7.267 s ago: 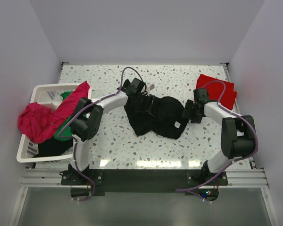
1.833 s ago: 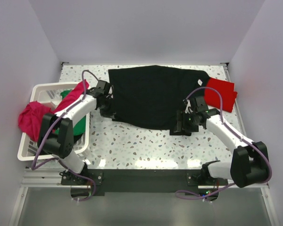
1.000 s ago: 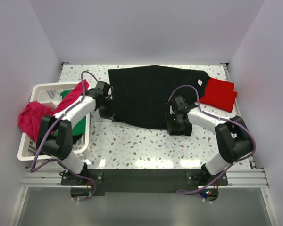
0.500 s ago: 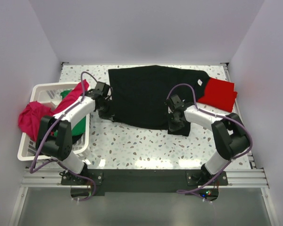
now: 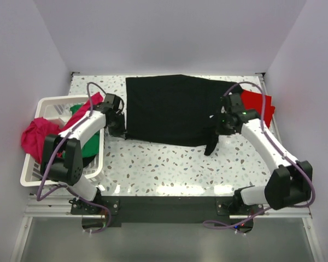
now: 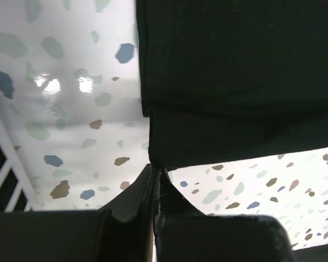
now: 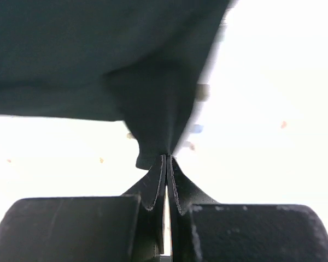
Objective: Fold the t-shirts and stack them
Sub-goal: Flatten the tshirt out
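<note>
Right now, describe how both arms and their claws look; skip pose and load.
The left arm and right arm match: white rounded link shells between black joint housings, with a purple cable looping along each. The left claw and right claw are matte black, each a blocky body tapering to two thin curved fingers.

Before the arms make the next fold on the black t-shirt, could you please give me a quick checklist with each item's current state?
1. The left gripper shut on a near corner of the black t-shirt: ok.
2. The right gripper shut on the opposite near corner: ok.
3. Shirt flat on the table: not ok, the cloth at the right gripper is bunched and lifted.
4. The red t-shirt apart from the black one: cannot tell, the right arm covers the boundary.
5. The basket off the black shirt: ok.
</note>
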Tool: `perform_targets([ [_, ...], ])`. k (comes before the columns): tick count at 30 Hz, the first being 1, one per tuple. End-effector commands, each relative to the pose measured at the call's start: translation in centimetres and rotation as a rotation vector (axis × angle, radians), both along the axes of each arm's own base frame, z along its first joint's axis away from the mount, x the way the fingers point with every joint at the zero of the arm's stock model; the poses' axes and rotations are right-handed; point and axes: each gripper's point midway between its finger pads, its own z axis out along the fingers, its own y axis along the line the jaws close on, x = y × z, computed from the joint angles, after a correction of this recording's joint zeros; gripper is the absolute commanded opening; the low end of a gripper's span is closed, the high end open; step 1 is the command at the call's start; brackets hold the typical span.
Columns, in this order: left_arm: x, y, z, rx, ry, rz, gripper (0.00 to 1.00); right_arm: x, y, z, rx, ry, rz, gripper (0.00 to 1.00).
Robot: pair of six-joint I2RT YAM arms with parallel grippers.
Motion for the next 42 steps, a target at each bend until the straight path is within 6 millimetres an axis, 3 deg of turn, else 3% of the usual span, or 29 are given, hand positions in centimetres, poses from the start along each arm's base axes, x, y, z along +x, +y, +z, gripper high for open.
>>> perform_targets([
  [1, 0.8, 2.0, 1.5, 0.038, -0.053, 0.01, 0.0, -1.8, -5.3, 0.9, -0.076, 0.027, -0.176, 0.0],
  [2, 0.9, 2.1, 1.6, 0.039, -0.056, 0.009, 0.0, -2.3, -7.1, 0.8, -0.098, 0.042, -0.242, 0.0],
  [5, 0.9, 2.4, 1.8, 0.042, -0.059, 0.012, 0.0, -4.8, -9.9, -0.1, -0.138, 0.088, -0.367, 0.0],
  [10, 0.6, 2.6, 1.3, 0.05, -0.046, 0.015, 0.0, -7.8, -11.0, -3.5, -0.126, 0.182, -0.459, 0.0],
  [16, 0.9, 3.8, 1.5, 0.096, -0.054, 0.01, 0.0, -8.0, -11.7, -5.9, -0.095, 0.274, -0.556, 0.02],
  [17, 1.0, 3.9, 1.5, 0.099, -0.056, 0.008, 0.0, -8.1, -11.7, -6.1, -0.086, 0.289, -0.566, 0.06],
  [20, 1.3, 3.9, 1.6, 0.099, -0.061, 0.005, 0.0, -8.1, -11.6, -6.2, -0.078, 0.314, -0.591, 0.43],
  [21, 1.5, 4.0, 1.7, 0.098, -0.065, 0.006, 0.0, -8.2, -11.6, -6.3, -0.077, 0.32, -0.597, 0.69],
  [24, 1.7, 3.9, 1.8, 0.094, -0.071, 0.004, 0.0, -8.8, -11.6, -6.9, -0.062, 0.343, -0.627, 0.78],
  [30, 1.9, 3.6, 1.7, 0.074, -0.073, -0.01, 0.0, -9.2, -11.3, -8.5, -0.04, 0.379, -0.647, 0.77],
  [35, 2.0, 3.3, 1.5, 0.063, -0.069, -0.021, 0.0, -9.3, -10.9, -10.5, -0.016, 0.425, -0.655, 0.54],
  [42, 2.7, 2.7, 1.5, 0.034, -0.075, -0.032, 0.0, -8.8, -11.0, -11.3, -0.019, 0.42, -0.666, 0.4],
])
